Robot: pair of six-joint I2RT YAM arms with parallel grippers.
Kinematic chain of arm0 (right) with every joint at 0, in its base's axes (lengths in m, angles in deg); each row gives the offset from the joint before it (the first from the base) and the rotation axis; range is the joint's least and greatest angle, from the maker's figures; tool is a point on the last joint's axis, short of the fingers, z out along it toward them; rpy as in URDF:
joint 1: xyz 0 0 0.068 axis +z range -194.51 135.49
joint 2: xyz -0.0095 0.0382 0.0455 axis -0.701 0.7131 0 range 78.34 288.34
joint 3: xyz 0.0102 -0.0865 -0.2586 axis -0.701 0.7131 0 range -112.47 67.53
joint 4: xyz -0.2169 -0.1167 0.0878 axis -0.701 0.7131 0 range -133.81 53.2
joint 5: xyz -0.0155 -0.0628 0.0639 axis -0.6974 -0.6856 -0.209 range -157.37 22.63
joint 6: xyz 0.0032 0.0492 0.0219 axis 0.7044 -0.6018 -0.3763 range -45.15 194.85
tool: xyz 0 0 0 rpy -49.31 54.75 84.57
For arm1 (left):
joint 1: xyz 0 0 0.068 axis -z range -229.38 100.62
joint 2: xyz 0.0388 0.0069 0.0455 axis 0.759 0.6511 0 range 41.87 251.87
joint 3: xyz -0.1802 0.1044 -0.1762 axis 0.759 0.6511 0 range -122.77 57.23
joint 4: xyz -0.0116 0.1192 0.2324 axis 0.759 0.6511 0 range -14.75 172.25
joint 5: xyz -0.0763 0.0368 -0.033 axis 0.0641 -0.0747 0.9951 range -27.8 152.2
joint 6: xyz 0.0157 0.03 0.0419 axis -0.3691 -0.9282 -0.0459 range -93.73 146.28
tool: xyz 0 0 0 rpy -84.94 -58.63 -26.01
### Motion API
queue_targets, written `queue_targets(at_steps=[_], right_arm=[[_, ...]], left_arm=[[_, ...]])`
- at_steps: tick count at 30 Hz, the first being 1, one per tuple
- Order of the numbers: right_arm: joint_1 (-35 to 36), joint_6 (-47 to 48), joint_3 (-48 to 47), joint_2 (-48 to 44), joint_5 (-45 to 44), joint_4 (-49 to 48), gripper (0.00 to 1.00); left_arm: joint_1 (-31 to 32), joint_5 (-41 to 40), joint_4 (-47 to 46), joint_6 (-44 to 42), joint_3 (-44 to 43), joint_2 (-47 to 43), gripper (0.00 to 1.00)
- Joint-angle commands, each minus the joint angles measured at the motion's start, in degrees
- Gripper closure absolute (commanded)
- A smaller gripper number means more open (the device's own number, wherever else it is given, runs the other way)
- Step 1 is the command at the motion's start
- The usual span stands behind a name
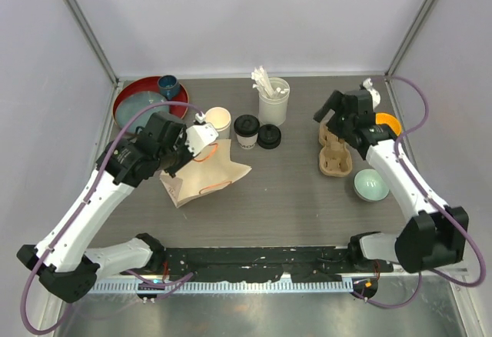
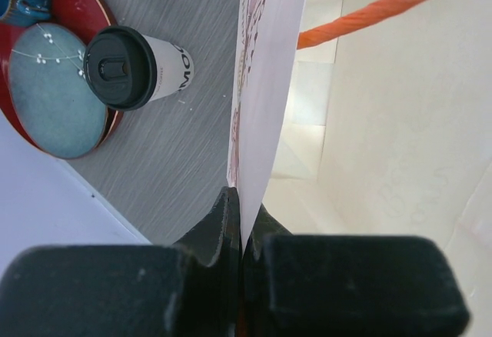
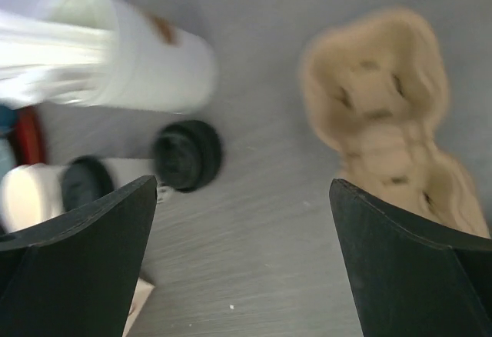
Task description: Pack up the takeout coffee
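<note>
From above, the lidded cup (image 1: 246, 131), open cup (image 1: 218, 119) and loose lid (image 1: 269, 135) are sitting just in front of the stick holder (image 1: 274, 102); the left gripper (image 1: 201, 138) is reaching left of it, the right gripper (image 1: 327, 112) right of it; the left wrist view is showing jaws pinching the edge of the paper bag (image 2: 265, 83); the right wrist view is showing jaws spread wide, holding nothing.

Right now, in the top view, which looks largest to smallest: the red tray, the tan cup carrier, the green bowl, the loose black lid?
1. red tray
2. tan cup carrier, its far end hidden
3. green bowl
4. loose black lid
</note>
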Motion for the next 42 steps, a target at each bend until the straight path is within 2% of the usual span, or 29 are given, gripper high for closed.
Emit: queue_targets(at_steps=[1,4,8,12,15,26,27,31,36,39,42], right_arm=[[-2.84,-17.95,4.36,1.09,-10.12,-0.77,0.00],[-2.93,-26.30,5.42,1.35,-18.76,4.15,0.00],[-2.93,-36.41,6.12,1.26,-23.62,10.74,0.06],[-2.93,-41.43,4.29,7.03,-22.05,12.24,0.14],[-3.10,-47.67,-0.62,11.89,-21.17,18.92,0.15],[-3.28,-47.24,-5.13,22.26,-18.45,20.51,0.15],[-3.37,-47.24,-5.04,22.62,-18.27,20.60,0.17],[-3.46,-47.77,-4.86,23.59,-17.74,20.42,0.34],[-3.98,-47.51,-4.51,23.68,-18.35,20.42,0.38],[-4.51,-47.51,-3.90,23.59,-17.74,20.16,0.46],[-5.04,-47.59,-2.49,23.85,-14.93,19.19,0.49]], left_arm=[[0.29,1.86,-2.58,0.86,-2.36,-2.01,1.00],[0.29,2.91,-2.58,0.95,-2.45,-2.45,1.00],[0.29,3.71,-2.84,0.68,-1.75,-2.71,1.00],[0.81,3.53,-3.20,0.07,-1.31,-2.45,1.00],[0.99,3.01,-3.46,-0.28,-1.39,-2.54,1.00],[1.26,2.65,-3.02,-0.72,-1.22,-3.42,1.00],[1.26,2.65,-2.93,-0.81,-1.22,-3.42,1.00],[1.34,2.65,-2.58,-0.99,-1.04,-3.59,1.00],[1.34,2.30,-2.76,-1.08,-0.34,-3.68,1.00],[1.34,2.30,-2.58,-1.25,-0.34,-3.68,1.00],[1.34,2.48,-2.49,-1.43,-0.78,-3.50,1.00]])
